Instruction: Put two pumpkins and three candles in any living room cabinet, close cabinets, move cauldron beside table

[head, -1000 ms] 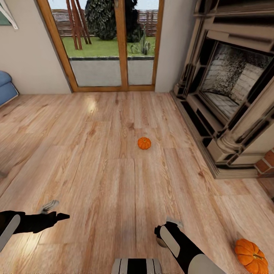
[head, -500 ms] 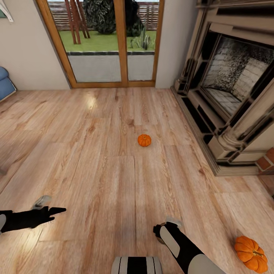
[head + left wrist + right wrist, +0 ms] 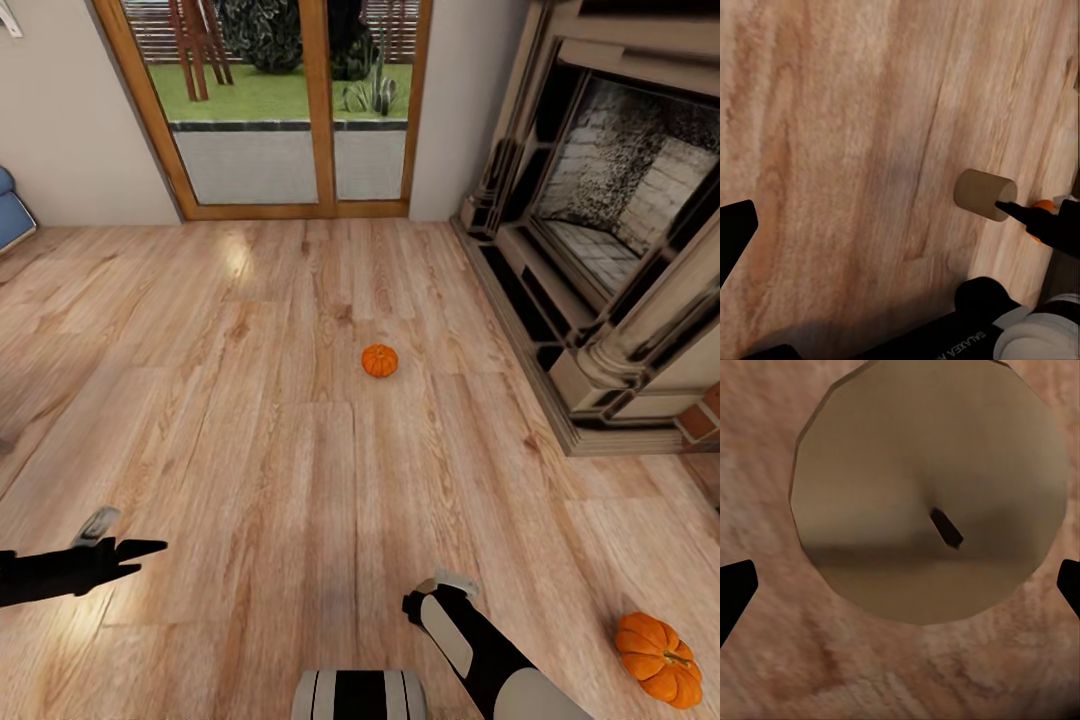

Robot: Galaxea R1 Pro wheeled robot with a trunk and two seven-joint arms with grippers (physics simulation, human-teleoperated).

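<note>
The right gripper (image 3: 900,585) hangs with jaws wide and empty directly over the stubby grey-beige candle (image 3: 930,487) standing on the pale wooden floor (image 3: 250,420), so I'd drop straight down, centred, before squeezing.

Pale wood-plank floor (image 3: 250,420) meets wood-framed glass doors (image 3: 290,110), a stone fireplace (image 3: 610,230), perhaps a blue seat (image 3: 12,212).

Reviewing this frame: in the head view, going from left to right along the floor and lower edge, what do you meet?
Left gripper → small pumpkin mid-floor → right gripper, over a candle seen in the right wrist view → larger-looking pumpkin near the lower right corner, with the fireplace along the right side.
</note>
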